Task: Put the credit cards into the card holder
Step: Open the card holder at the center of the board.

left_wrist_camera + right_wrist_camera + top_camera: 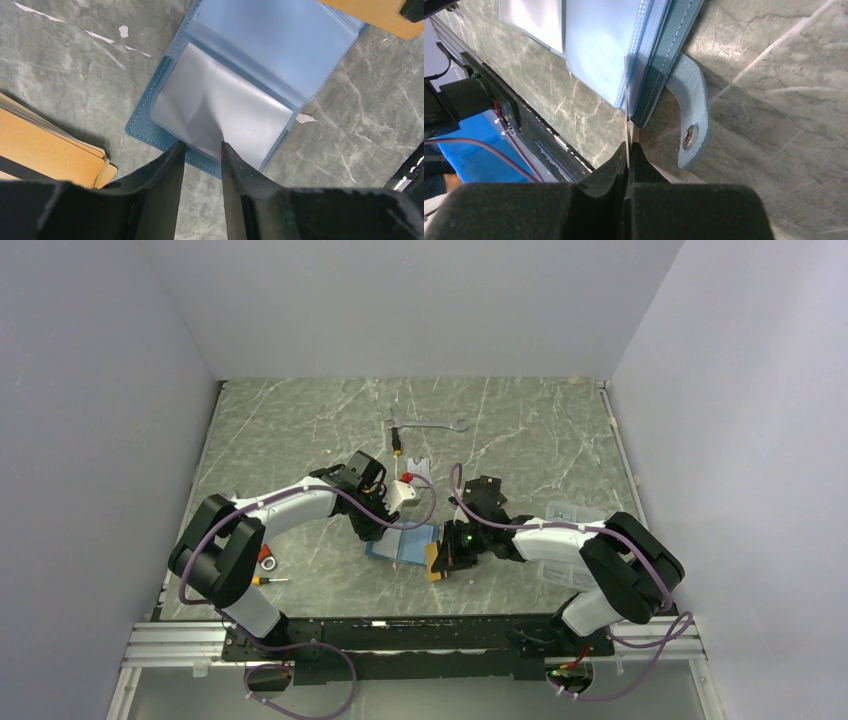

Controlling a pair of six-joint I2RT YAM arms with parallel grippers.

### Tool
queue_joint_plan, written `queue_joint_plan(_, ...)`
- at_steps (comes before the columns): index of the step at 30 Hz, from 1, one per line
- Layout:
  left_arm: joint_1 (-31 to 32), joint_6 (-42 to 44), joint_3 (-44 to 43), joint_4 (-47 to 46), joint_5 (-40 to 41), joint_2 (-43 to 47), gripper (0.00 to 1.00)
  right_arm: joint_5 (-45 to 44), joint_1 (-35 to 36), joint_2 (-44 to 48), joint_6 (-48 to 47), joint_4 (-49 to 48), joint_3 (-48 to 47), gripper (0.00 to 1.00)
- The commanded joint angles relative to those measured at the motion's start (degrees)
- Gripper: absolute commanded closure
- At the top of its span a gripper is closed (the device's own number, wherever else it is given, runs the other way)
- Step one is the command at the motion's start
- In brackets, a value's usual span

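Pinching 1 thin, stiff orange card (435, 562) edge-on, right fingers (614, 165) meet the open card holder (402, 545), mid-frame on surface (300, 430). Card prob. light and slick; grip by its edge. Left fingers (167, 175) narrowly apart, empty, over floppy pocket (220, 110).

top: high, rearward; wrists: close (seemingly downward); shared: card holder (403, 545)

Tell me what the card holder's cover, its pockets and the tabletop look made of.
Card holder cover: matte teal leather or imitation leather, going by the fine grain and stitched edge. Pockets: soft, frosted-clear plastic film, glossy and creased. Tabletop: marble pattern, but the white chips suggest a printed surface layer rather than stone.
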State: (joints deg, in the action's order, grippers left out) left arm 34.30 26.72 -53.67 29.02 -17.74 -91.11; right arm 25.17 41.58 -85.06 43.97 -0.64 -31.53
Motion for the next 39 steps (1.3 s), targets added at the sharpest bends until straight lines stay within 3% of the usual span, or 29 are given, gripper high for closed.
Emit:
queue_joint_plan(1,-0.1,0.0,-0.2,0.2,-1.9,1.5,0.62,-2.1,-0.4,-1.4,0.2,2.5,0.3,1.0)
queue_joint_plan(26,-0.1,0.2,0.5,-0.2,-1.6,1.5,0.67,-5.0,-1.2,3.7,4.5,-1.7,5.1,1.0)
queue_joint_plan(39,-0.1,0.3,0.9,-0.4,-2.1,1.3,0.68,-2.6,-1.1,0.7,2.2,-3.3,2.7,1.0)
